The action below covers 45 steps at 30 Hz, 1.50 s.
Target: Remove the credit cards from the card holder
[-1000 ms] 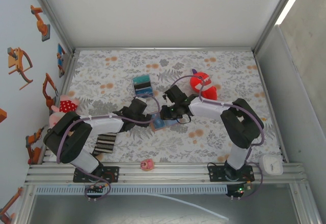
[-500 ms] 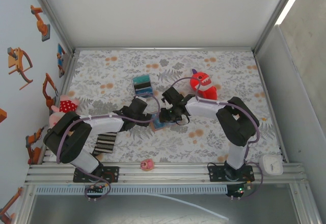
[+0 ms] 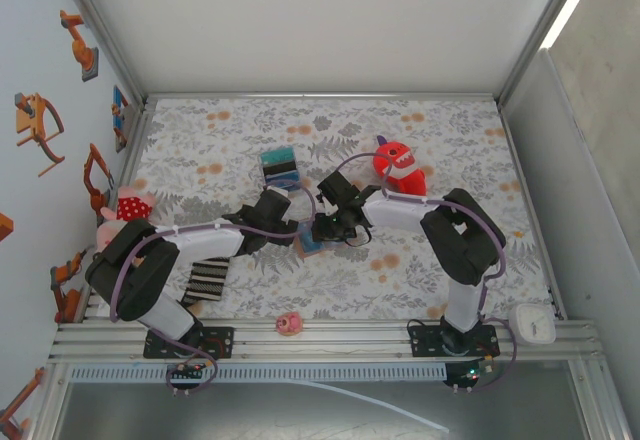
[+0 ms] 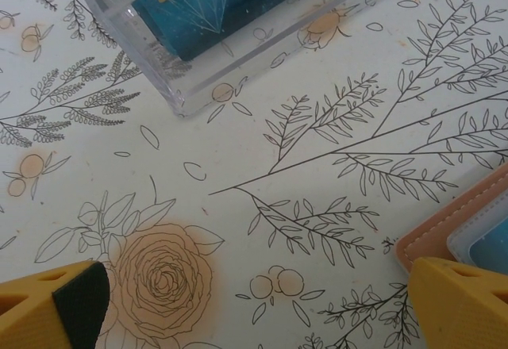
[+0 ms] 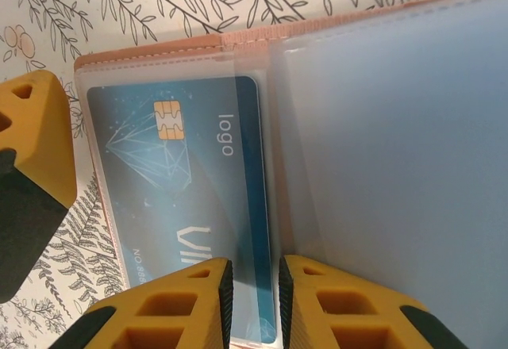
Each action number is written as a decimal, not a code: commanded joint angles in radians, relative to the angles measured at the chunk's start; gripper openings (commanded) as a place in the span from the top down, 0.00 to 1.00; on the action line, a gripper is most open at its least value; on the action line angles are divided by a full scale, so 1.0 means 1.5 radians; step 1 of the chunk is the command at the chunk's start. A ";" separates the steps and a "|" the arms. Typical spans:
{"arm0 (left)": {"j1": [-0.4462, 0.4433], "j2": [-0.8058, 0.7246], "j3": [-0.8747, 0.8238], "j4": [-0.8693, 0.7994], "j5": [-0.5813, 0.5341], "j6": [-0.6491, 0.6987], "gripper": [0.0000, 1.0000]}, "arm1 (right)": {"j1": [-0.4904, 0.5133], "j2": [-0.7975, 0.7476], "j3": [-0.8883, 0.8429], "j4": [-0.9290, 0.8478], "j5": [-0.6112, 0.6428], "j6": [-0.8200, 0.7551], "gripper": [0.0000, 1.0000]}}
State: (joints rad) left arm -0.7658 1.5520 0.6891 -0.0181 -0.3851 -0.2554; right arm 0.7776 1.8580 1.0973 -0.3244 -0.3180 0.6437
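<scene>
Nearest, at the bottom of the top view, a small pink toy (image 3: 289, 323) sits at the near edge of the flowered table (image 3: 430, 130), and a white device (image 3: 533, 325) lies at the lower right. Just above, at the lower left, lies a black-and-white striped piece (image 3: 205, 282).

At the centre of that view the card holder (image 3: 308, 243) lies open on the cloth, with a gripper on each side of it.

In the left wrist view the left gripper (image 4: 258, 309) is spread wide, with one yellow finger in the lower left corner, the other in the lower right, and bare cloth between them. The holder's tan stitched corner comes in from the right edge, just beside the lower-right finger.

In the right wrist view the right gripper (image 5: 278, 305) stands at the bottom of the frame over the opened holder, its fingers nearly together with a thin slit between. The slit lines up with the right edge of a blue card (image 5: 182, 182) that has a gold chip and the word "logo" and lies inside a clear sleeve. Whether the fingers pinch card or sleeve cannot be told. A yellow wedge with a black pad at the left edge is probably a finger of the other gripper.

Farther off, a clear box (image 4: 198, 71) holding blue cards crosses the top of the left wrist view. In the top view a striped block (image 3: 279, 167) lies above the holder, and a red plush toy (image 3: 398, 165) lies to the upper right of it.
</scene>
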 commanded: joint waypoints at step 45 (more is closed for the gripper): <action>-0.030 0.040 0.050 -0.087 -0.030 0.001 0.03 | -0.015 0.000 -0.043 0.094 -0.085 0.061 0.70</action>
State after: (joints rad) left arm -0.7998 1.5970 0.7399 -0.0921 -0.4240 -0.2550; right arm 0.7673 1.8610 1.0725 -0.2497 -0.3874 0.6903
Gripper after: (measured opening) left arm 0.970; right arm 0.304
